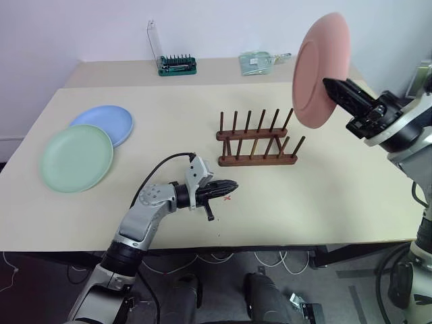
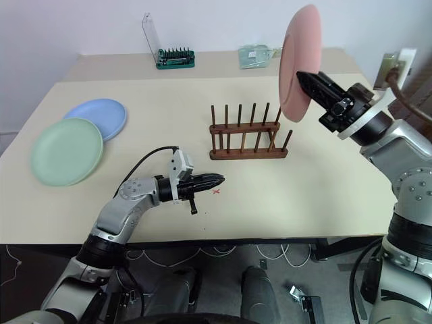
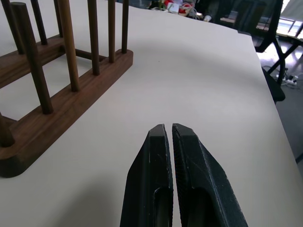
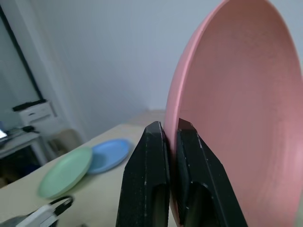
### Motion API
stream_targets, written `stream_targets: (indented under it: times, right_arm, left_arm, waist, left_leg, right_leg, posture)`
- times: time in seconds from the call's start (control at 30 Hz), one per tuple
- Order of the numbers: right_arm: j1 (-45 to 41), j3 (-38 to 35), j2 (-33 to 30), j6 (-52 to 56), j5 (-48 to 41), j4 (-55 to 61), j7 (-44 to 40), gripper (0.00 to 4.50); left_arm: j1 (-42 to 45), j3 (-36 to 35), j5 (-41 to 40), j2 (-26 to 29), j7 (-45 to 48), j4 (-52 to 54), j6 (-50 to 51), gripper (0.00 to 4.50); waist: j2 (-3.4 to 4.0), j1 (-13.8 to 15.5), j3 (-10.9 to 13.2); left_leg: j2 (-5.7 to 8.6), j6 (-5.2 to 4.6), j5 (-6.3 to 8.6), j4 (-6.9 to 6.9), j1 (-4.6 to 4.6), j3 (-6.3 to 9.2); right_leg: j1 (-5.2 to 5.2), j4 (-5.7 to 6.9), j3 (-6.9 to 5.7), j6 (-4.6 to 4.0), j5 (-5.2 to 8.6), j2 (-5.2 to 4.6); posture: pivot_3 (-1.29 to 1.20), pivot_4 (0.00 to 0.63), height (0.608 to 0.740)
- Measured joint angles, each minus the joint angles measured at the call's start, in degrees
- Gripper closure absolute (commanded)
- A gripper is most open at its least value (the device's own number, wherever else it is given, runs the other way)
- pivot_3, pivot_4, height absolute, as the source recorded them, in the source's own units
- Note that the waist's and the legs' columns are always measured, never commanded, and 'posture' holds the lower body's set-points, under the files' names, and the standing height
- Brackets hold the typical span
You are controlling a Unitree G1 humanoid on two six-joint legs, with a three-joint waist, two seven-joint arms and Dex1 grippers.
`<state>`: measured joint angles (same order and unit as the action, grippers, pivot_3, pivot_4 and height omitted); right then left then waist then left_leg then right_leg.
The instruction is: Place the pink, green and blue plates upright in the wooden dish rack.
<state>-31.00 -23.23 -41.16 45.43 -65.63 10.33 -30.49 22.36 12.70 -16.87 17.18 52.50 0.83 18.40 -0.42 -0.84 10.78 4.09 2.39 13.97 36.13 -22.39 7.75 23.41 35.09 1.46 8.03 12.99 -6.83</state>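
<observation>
We see the right pincer pinching the rim of the pink plate, one black finger on each face, holding it upright in the air above and to the right of the wooden dish rack. The plate stands on edge, clear of the pegs and not touching the rack. The rack sits near the middle of the tabletop, its two base rails running left to right, each with a row of upright pegs, and no plate stands in it. Our left pincer hovers low over the near part of the tabletop, pointing to the right, its two fingers pressed together on nothing, with only a thin slit between them in the left wrist view. It lies just near of the rack's left end, apart from it. A small red mark shows on the tabletop just beneath its tip. At the far left the green plate lies flat, and the blue plate lies flat just behind it, the green one overlapping the blue one's near edge. Along the far edge of the tabletop stands a green-based tool holder with a clear lid raised, and to its right lies a clear plastic packet.
</observation>
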Motion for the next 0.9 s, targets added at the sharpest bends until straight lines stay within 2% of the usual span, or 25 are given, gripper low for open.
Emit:
stream_targets:
  times: [0.27,0.6,0.63,0.67,0.77,0.9]
  right_arm:
    - [-3.0,3.4,-0.3,1.5,3.9,-9.6,-5.3,4.46]
    - [-6.1,4.1,0.7,2.0,8.9,-20.1,-6.1,4.46]
    - [-6.1,4.1,0.8,2.1,9.4,-20.7,-6.3,3.80]
    - [-6.1,4.1,0.8,2.1,9.8,-20.8,-6.3,3.52]
    - [-6.2,4.1,0.8,1.8,10.9,-20.8,-6.4,2.07]
    - [-6.7,5.0,0.9,-7.5,20.6,-20.8,-3.4,2.07]
  left_arm:
    - [-0.5,-0.1,0.0,0.2,-0.4,0.0,-0.1,4.32]
    - [-0.7,-0.1,0.0,0.2,-0.7,0.1,-0.1,4.32]
    - [-0.7,-0.1,0.0,0.3,-0.7,0.1,-0.1,4.32]
    - [-0.7,-0.1,0.0,0.3,-0.7,0.1,-0.1,4.32]
    - [-0.7,-0.1,0.0,0.4,-0.7,0.1,-0.1,4.32]
    - [-0.7,-0.5,0.0,-0.1,-1.8,0.1,-0.2,4.32]
  waist:
    - [0.00,0.1,0.0]
    - [0.00,0.1,0.0]
    - [0.00,0.2,0.0]
    - [0.01,0.2,0.0]
    - [0.01,0.2,0.0]
    - [0.02,0.1,0.0]
  left_leg:
    - [0.01,0.00,0.00,0.02,-0.03,-0.01]
    - [0.01,0.00,0.00,0.01,-0.03,-0.01]
    - [0.01,0.00,0.00,0.01,-0.03,-0.01]
    - [0.01,0.00,0.00,0.01,-0.03,-0.01]
    - [0.02,0.00,0.00,0.01,-0.03,-0.01]
    - [0.02,0.00,0.00,0.01,-0.03,-0.03]
  right_leg:
    - [0.00,0.00,0.00,0.01,0.00,0.00]
    - [0.02,0.02,0.00,0.01,-0.01,0.00]
    - [0.02,0.02,0.00,0.01,-0.01,0.00]
    - [0.02,0.01,0.00,0.01,-0.01,0.00]
    - [0.02,0.01,0.00,0.01,-0.01,0.00]
    - [0.05,0.03,0.00,0.02,-0.01,0.00]
  posture:
    - [0.00,0.150,0.740]
    - [0.00,0.150,0.740]
    - [0.00,0.150,0.740]
    - [0.00,0.150,0.740]
    - [0.00,0.150,0.740]
    - [0.00,0.150,0.740]
